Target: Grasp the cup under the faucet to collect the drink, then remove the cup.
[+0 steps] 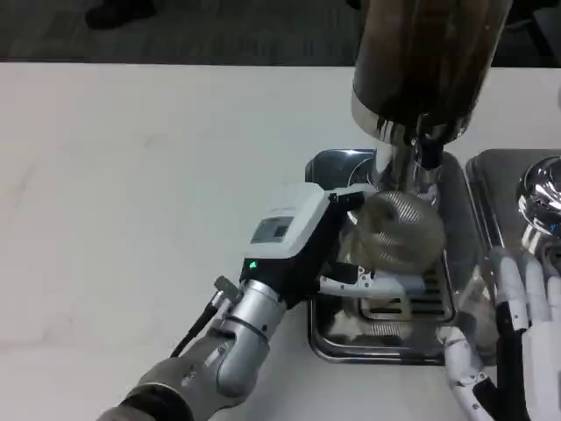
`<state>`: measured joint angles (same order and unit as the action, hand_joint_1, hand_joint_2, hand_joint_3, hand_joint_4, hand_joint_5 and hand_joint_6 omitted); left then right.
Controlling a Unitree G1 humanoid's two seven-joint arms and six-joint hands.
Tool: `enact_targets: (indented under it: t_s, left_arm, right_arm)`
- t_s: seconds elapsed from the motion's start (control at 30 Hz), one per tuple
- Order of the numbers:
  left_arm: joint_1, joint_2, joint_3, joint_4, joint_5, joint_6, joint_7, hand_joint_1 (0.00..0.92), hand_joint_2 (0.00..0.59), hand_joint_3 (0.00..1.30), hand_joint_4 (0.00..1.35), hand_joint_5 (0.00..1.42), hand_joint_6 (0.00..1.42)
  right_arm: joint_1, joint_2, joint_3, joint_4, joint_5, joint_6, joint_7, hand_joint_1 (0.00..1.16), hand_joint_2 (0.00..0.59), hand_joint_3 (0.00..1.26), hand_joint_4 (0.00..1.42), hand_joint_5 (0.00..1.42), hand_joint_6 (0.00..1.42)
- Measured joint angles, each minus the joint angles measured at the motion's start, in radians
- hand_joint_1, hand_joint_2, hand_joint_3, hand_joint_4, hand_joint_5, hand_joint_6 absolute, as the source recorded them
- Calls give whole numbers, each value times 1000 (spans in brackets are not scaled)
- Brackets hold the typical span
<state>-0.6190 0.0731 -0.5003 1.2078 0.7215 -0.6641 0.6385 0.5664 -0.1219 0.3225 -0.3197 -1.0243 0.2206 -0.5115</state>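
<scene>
A clear ribbed cup (399, 232) sits over the steel drip tray (377, 344), just below the black faucet (427, 147) of the dark drink dispenser (429, 53). My left hand (302, 237) reaches in from the lower left and grips the cup's left side, with its fingers wrapped around the wall. The cup looks tilted, its mouth turned toward the camera, and is blurred. Whether there is liquid in it I cannot tell. My right hand (513, 338) lies at the lower right beside the tray, fingers spread and holding nothing.
A second steel tray (500, 189) with a chrome fitting (543, 189) stands at the right edge, close to my right hand. The white table (131, 193) stretches wide to the left. Dark floor lies past the table's far edge.
</scene>
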Motion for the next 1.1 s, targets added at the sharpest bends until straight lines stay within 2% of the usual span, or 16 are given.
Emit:
enact_targets:
  t_s: [0.27, 0.53, 0.67, 0.93, 1.03, 1.1]
  left_arm:
    - [-61, -52, -35, 40, 30, 71, 22, 642, 25, 937, 1065, 1189, 1324]
    - [-63, -56, -68, 52, 38, 90, 59, 647, 30, 934, 1053, 1180, 1308]
    - [-63, -54, -73, 55, 37, 98, 74, 652, 1, 888, 950, 1099, 1237]
    - [-60, -50, -70, 60, 27, 105, 72, 603, 0, 756, 823, 1020, 1176]
    - [-60, -50, -69, 60, 17, 102, 58, 556, 0, 715, 765, 985, 1137]
    - [-60, -49, -68, 60, 3, 99, 41, 482, 29, 635, 648, 911, 1053]
  right_arm:
    - [27, 38, 7, -4, -13, 16, -20, 0, 519, 54, 0, 0, 66]
    - [36, 44, 7, -9, -13, 25, -29, 0, 520, 54, 0, 0, 72]
    - [37, 42, 7, -9, -13, 25, -29, 0, 520, 54, 0, 0, 76]
    - [24, 35, 4, -9, -10, 24, -29, 0, 520, 54, 0, 0, 80]
    - [22, 35, 3, -8, -10, 24, -29, 0, 520, 54, 0, 0, 81]
    - [22, 35, 3, -7, -10, 24, -29, 0, 520, 54, 0, 0, 81]
